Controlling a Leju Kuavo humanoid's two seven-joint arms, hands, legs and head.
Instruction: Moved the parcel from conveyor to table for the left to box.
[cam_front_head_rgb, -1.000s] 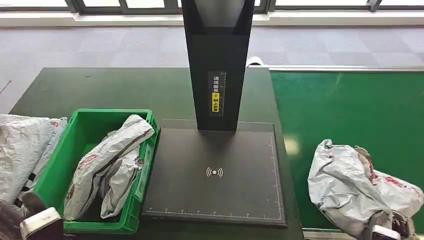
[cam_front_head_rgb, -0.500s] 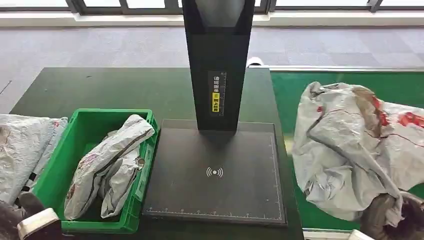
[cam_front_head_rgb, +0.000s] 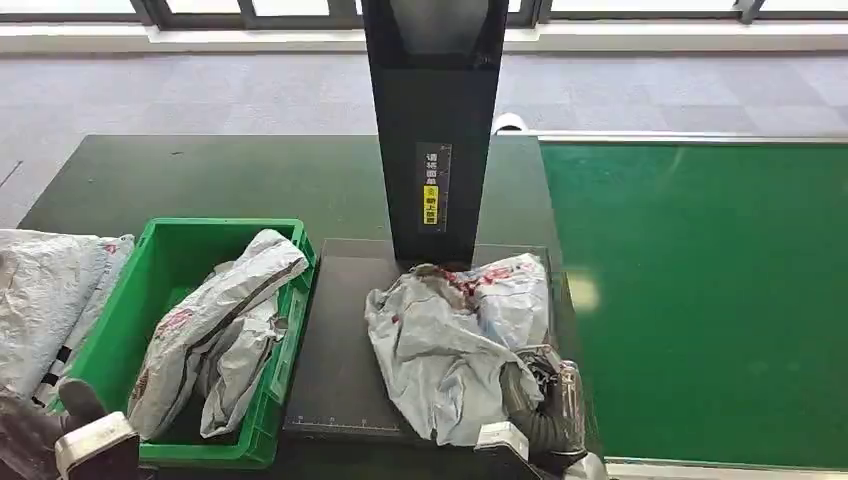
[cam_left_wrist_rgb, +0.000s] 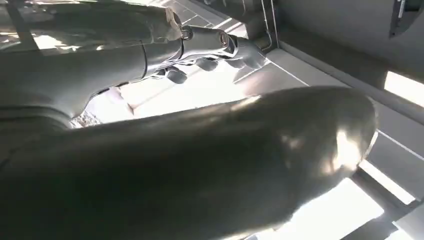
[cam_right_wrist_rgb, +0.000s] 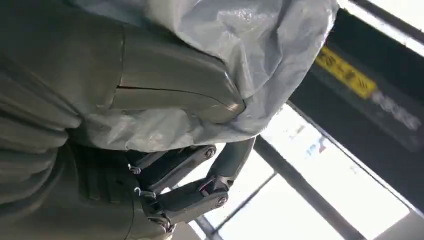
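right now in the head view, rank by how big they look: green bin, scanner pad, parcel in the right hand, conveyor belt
1. conveyor belt
2. scanner pad, partly covered
3. green bin, close to the pad, so that order is unsure
4. parcel held by the right hand

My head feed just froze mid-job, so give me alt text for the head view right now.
The right hand grips a crumpled grey parcel lying on the black scanner platform, in front of its dark upright post. To the left, a green bin holds another grey parcel; the green conveyor lies to the right.
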